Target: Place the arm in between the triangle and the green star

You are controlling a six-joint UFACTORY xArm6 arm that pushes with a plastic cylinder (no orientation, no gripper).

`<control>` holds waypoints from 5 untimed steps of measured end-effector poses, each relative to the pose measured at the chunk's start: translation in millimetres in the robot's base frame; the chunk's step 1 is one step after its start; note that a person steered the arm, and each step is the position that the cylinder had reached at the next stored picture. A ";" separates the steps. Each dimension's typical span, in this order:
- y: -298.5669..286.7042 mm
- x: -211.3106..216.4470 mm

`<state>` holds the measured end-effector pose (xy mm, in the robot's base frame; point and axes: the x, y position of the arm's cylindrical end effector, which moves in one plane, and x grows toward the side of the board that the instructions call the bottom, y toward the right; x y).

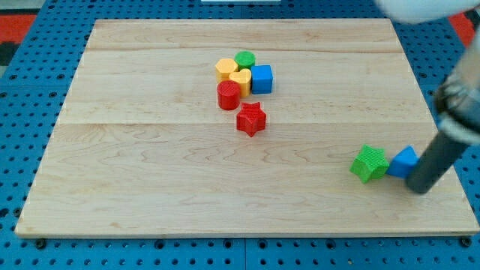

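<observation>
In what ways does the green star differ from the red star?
The green star lies near the view's right edge, touching the blue triangle; the red star lies near the board's middle, just below the cluster, touching nothing. My tip is close to the green star, far from the red star. Both are star-shaped and lie flat.

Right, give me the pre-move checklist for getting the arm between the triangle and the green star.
1. Both targets in view: ok. Green star and blue triangle lie at the view's lower right.
2. My tip located: ok, just right of and below the triangle.
3. Tip between the two blocks: not ok; it sits on the triangle's far side from the star.
4. Gap between star and triangle: cannot tell; they look touching or nearly so.
5. Other blocks out of the way: ok. The red star and the cluster above it sit far off near the centre.
6. Board edge margin: ok, though close.
</observation>
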<state>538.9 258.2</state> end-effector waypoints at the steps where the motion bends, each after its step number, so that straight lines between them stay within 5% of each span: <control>1: 13.6 -7.0; 5: -67.8 -38.4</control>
